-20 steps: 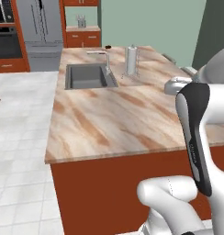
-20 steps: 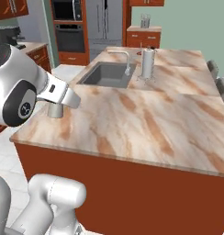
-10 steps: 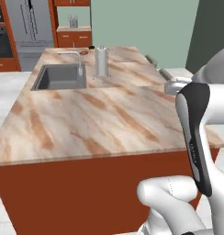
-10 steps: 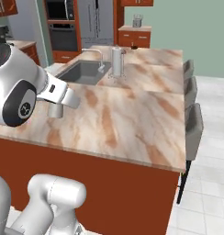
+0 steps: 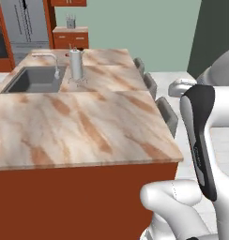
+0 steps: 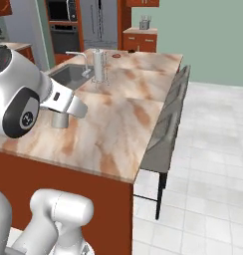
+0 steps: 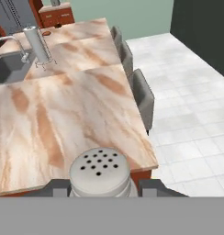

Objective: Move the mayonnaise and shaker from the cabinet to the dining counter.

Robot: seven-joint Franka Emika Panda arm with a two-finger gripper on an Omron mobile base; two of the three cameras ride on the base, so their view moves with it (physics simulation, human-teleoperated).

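Observation:
My gripper (image 7: 103, 189) is shut on the shaker (image 7: 100, 172), a small grey cylinder whose perforated top faces the hand camera, with a dark finger (image 7: 153, 188) on each side. In the right base view the shaker (image 6: 59, 121) hangs under the gripper (image 6: 60, 115) at the near left part of the dining counter (image 6: 118, 124); whether it touches the marble I cannot tell. The beige veined dining counter (image 5: 79, 126) stretches ahead in the left base view. The mayonnaise and the cabinet are out of view.
A steel sink (image 5: 34, 79) with faucet (image 5: 54, 65) is set in the counter's far left. A tall grey cylinder on thin legs (image 5: 76, 65) stands beside it. Grey stools (image 6: 166, 134) line the counter's right side, with open tiled floor (image 6: 208, 169) beyond.
The whole scene has shifted left in both base views as the base drove, bringing the counter's right end and the stools into view. The shaker stays in the shut gripper.

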